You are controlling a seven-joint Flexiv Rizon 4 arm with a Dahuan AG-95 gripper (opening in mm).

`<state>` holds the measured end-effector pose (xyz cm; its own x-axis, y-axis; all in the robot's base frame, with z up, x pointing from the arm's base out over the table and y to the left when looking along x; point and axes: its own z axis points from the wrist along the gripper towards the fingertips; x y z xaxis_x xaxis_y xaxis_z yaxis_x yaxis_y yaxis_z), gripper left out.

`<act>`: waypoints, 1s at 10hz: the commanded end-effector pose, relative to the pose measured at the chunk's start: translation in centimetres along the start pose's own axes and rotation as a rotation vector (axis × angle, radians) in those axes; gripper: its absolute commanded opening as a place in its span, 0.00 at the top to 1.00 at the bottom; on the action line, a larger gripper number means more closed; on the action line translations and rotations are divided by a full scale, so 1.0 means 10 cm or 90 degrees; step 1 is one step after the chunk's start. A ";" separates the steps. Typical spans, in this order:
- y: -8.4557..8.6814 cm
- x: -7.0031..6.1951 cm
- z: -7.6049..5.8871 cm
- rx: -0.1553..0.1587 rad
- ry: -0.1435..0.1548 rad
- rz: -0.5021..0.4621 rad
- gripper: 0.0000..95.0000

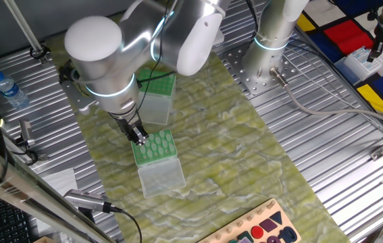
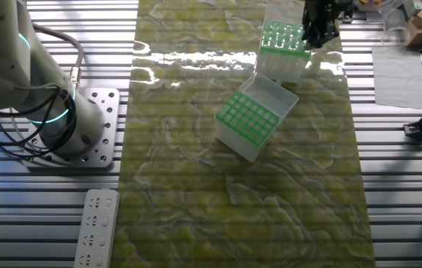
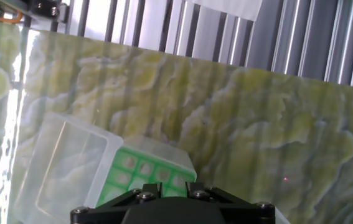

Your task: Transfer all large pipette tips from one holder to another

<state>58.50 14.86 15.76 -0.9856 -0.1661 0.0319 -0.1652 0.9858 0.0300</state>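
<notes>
gripper low at left edge of near green-topped box, open lid below; jaws hidden, can't tell width. Large pipette tips discernible in near box. Centre on one grid hole, descend plumb; second box further back

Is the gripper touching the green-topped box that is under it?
Cannot tell. In one fixed view the gripper overlaps the corner of the green-topped box; no view shows contact or a gap.
</notes>
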 end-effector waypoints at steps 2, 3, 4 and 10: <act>0.00 0.00 0.03 -0.007 0.000 0.027 0.80; 0.00 0.00 0.04 -0.009 0.001 0.038 0.80; -0.01 0.01 0.06 -0.013 0.002 0.047 0.80; -0.01 0.03 0.08 -0.015 0.007 0.064 1.00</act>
<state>58.12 14.77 14.94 -0.9968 -0.0647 0.0476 -0.0624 0.9969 0.0487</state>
